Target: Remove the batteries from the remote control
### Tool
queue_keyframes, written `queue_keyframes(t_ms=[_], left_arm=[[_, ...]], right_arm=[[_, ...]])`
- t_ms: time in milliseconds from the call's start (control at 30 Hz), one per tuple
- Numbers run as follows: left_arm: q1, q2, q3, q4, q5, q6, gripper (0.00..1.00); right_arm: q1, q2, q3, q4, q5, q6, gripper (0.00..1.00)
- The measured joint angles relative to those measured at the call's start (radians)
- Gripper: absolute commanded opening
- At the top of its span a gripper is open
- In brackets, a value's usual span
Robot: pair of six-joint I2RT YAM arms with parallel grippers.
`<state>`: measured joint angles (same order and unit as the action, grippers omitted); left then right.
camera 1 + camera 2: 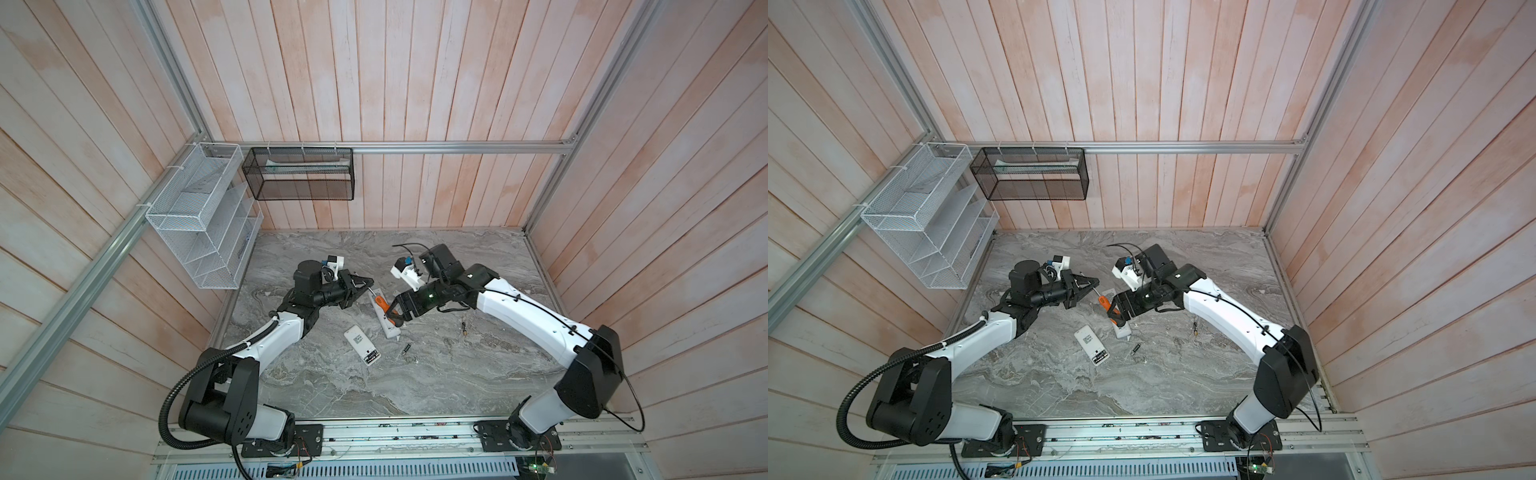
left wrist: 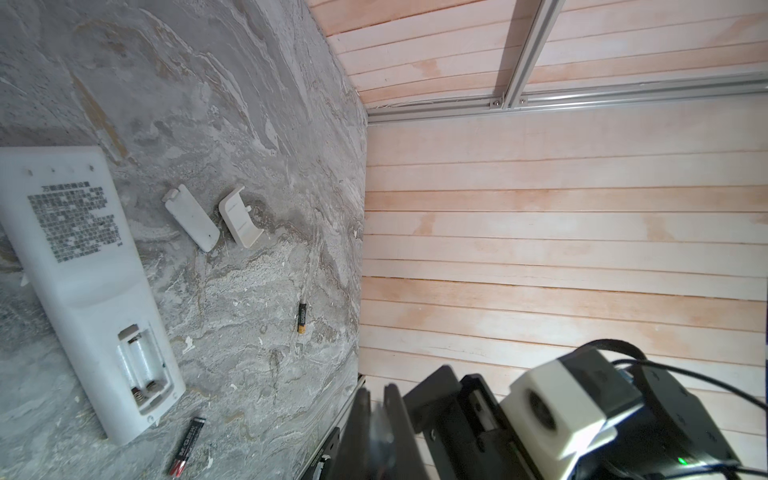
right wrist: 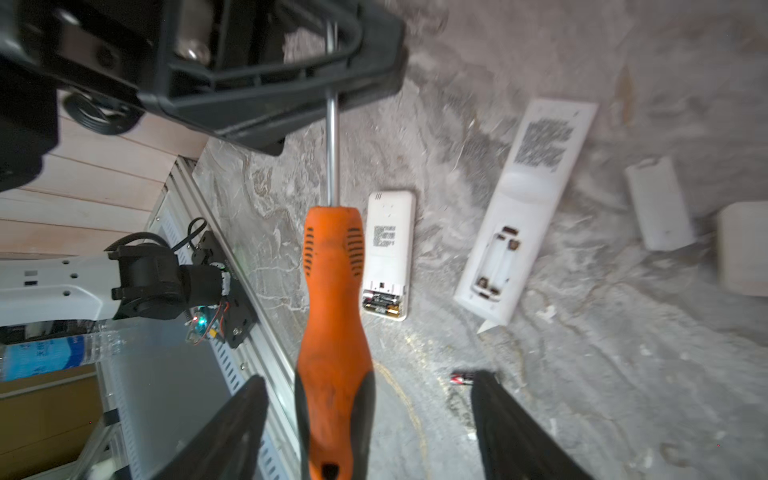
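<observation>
Orange-handled screwdriver (image 3: 332, 291) hangs free between the spread jaws of my right gripper (image 3: 368, 380) — my left gripper (image 3: 330, 89) is clamped on its shaft. A handover, I judge. Two batteries (image 3: 381, 303) sit in the small remote (image 3: 388, 245) — next, lever them out.

Long remote (image 2: 87, 282), back side: block of small dark Chinese print under bolder heading line, characters too blurred to read with certainty.
Small remote (image 3: 388, 253), back: square patch of dense print, unreadable.
Battery (image 2: 187, 446) just beside long remote's open end: white lettering along black-and-red case, illegible.
Bottle (image 3: 50, 355): blue label, pale characters, blurred.
No brand or number legible.
</observation>
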<state>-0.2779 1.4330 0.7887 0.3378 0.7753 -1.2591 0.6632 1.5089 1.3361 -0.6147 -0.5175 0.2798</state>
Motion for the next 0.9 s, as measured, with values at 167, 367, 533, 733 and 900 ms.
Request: queue_keyframes(t_ms=[167,367,533,733,900], left_arm=[[-0.002,0.001,-0.058,0.111,-0.094,-0.154,0.00],[-0.035,-0.033,-0.153,0.183,-0.295,-0.358,0.00],[-0.095,-0.067,-0.157,0.208,-0.433,-0.467,0.00],[-0.135,-0.072,-0.157,0.236,-0.497,-0.531,0.00],[-0.145,-0.071,-0.157,0.239,-0.517,-0.549,0.00]], right_arm=[[-0.150,-0.267,-0.281,0.370,-0.053,0.250,0.98],[-0.148,-0.261,-0.351,0.595,-0.113,0.430,0.91],[-0.132,-0.209,-0.353,0.651,-0.147,0.484,0.86],[-0.089,-0.121,-0.319,0.642,-0.177,0.487,0.79],[-0.080,-0.095,-0.297,0.638,-0.192,0.487,0.71]])
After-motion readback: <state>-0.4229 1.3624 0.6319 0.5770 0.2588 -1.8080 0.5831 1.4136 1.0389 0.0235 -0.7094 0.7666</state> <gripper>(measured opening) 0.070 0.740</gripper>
